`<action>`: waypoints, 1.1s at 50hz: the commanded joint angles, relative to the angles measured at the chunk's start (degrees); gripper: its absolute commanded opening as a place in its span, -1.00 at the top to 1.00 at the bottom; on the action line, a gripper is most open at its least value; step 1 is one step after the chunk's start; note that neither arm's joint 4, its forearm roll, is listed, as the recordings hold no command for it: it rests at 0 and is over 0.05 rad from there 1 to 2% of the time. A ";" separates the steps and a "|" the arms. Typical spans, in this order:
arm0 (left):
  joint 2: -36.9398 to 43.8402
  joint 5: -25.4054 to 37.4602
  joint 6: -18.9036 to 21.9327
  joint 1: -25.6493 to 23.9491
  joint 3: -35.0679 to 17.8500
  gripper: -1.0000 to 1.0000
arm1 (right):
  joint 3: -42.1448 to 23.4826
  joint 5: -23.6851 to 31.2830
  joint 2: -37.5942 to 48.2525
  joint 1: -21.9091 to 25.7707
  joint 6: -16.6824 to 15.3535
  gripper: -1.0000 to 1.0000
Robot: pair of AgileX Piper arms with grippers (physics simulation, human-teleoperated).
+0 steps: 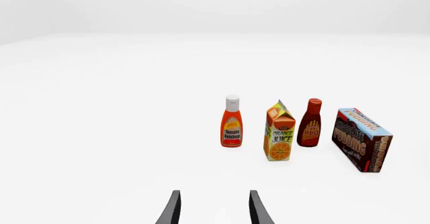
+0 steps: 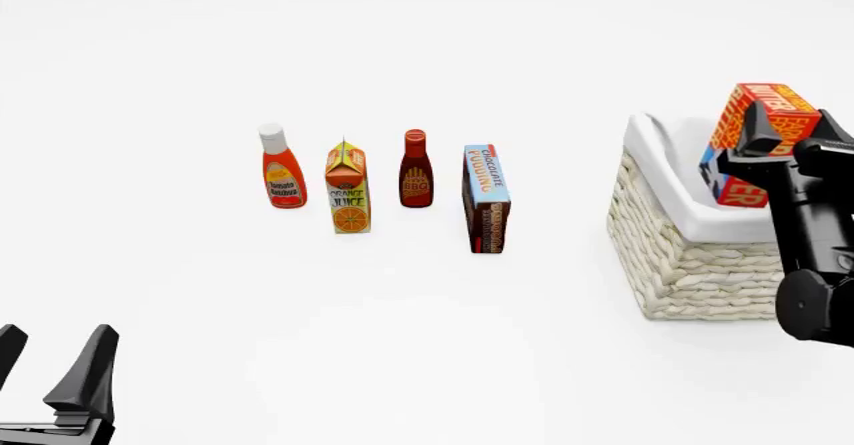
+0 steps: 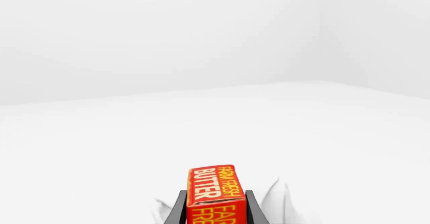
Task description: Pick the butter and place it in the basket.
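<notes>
The butter, a red-orange box with yellow lettering, hangs tilted over the basket at the right of the front view. My right gripper is shut on it, and its arm hides the basket's right part. The right wrist view shows the butter clamped between two dark fingers, with the white liner just beyond. My left gripper stands open at the near left, far from the basket. Nothing lies between its fingers in the left wrist view.
A row of groceries stands mid-table, left of the basket: ketchup bottle, orange juice carton, BBQ sauce bottle and chocolate pudding box. The left wrist view faces this same row, with the chocolate pudding box nearest.
</notes>
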 commanded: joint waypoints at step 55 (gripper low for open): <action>0.00 0.00 0.00 0.00 0.00 -1.00 | -1.91 -1.21 2.17 -1.72 2.37 -1.00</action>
